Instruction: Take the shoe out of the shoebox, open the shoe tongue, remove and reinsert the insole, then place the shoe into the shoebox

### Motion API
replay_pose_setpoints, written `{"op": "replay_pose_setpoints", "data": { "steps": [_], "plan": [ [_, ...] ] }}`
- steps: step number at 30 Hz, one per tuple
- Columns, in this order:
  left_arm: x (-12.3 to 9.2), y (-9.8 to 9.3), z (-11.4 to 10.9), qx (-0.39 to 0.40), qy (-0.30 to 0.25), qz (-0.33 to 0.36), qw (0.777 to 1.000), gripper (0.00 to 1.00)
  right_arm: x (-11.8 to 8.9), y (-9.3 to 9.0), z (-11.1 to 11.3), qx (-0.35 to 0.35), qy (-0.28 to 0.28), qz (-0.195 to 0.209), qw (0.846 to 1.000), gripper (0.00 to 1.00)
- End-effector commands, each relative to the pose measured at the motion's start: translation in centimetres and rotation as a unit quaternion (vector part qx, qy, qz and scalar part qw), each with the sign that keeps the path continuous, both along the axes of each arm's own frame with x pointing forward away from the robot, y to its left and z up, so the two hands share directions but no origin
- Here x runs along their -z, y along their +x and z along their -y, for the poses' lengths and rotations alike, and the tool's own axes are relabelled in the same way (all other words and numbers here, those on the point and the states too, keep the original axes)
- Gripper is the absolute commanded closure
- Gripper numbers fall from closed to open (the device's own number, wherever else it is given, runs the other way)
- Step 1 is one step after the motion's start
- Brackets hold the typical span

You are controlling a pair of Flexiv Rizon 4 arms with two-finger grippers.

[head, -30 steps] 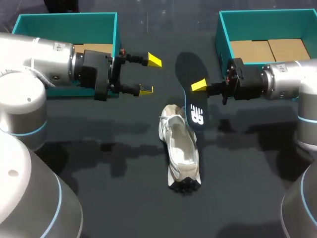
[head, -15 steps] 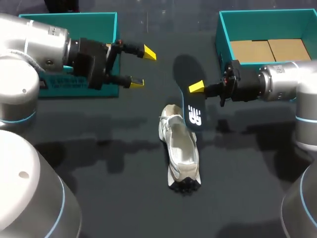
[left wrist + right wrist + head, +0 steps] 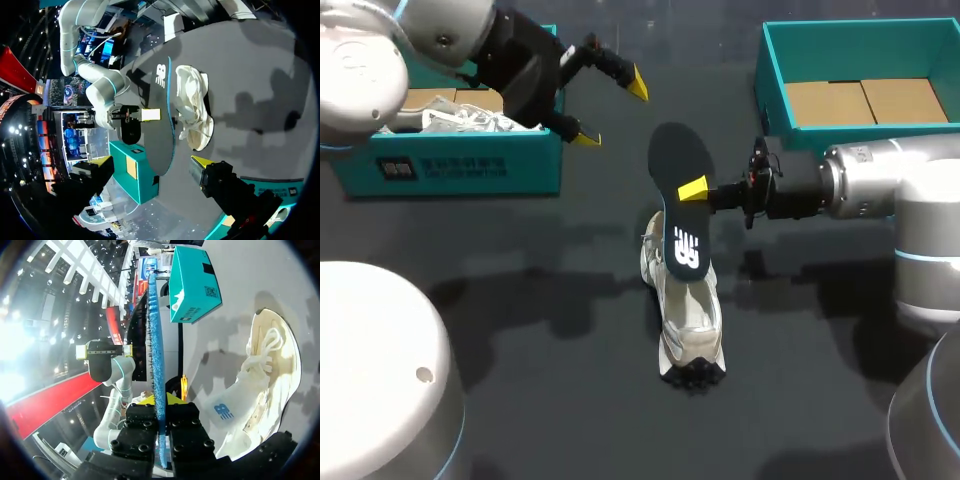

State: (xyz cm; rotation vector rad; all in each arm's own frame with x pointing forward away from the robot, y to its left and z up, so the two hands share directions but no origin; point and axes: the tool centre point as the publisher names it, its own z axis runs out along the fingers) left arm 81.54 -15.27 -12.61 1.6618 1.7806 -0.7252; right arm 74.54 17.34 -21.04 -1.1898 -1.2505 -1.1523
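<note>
The right end effector clamps the dark insole on edge above the white shoe at mid-worktop. The left end effector hangs far left, fingers spread. So thin a grip could let the insole twist and miss the shoe's opening.

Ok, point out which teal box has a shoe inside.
The left box: a white shoe lies in it. The right box shows only cardboard.
</note>
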Motion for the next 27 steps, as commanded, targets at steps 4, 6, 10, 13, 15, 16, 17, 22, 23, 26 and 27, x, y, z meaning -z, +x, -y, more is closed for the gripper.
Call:
{"op": "replay_pose_setpoints", "data": {
  "steps": [4,6,10,13,15,16,17,22,23,26,27],
  "plan": [
    [-0.9,0.5,0.7,0.009,0.048,-0.015,0.999,0.00,-0.1,-0.2,0.1,0.001,-0.002,0.000,1.000,1.00],
    [-1.9,1.0,1.4,0.007,0.073,-0.029,0.997,0.00,-0.1,-0.2,0.1,0.001,-0.002,0.000,1.000,1.00],
    [-3.3,1.5,2.4,0.033,0.120,-0.044,0.991,0.00,-0.1,-0.2,0.1,0.001,-0.002,0.000,1.000,1.00],
    [-3.9,1.7,3.2,0.036,0.183,-0.049,0.981,0.00,-0.1,-0.2,0.1,0.001,-0.002,0.000,1.000,1.00],
    [-4.2,1.7,3.6,0.041,0.206,-0.053,0.976,0.00,-0.1,-0.2,0.1,0.001,-0.002,0.000,1.000,1.00],
    [-4.4,1.8,3.8,0.037,0.218,-0.049,0.974,0.00,-0.1,-0.2,0.1,0.001,-0.002,0.000,1.000,1.00],
    [-4.5,1.8,4.0,0.036,0.230,-0.044,0.971,0.00,-0.1,-0.2,0.1,0.001,-0.002,0.000,1.000,1.00],
    [-4.9,2.1,5.1,0.033,0.277,-0.038,0.960,0.00,-0.1,-0.2,0.1,0.001,-0.002,0.000,1.000,1.00],
    [-4.9,2.1,5.3,0.032,0.286,-0.039,0.957,0.00,-0.1,-0.2,0.1,0.001,-0.002,0.000,1.000,1.00],
    [-5.0,2.1,6.1,0.033,0.312,-0.038,0.949,0.00,-0.1,-0.2,0.1,0.001,-0.002,0.000,1.000,1.00],
    [-5.0,2.1,6.3,0.034,0.321,-0.035,0.946,0.00,-0.1,-0.2,0.1,0.001,-0.002,0.000,1.000,1.00]
  ]
}}
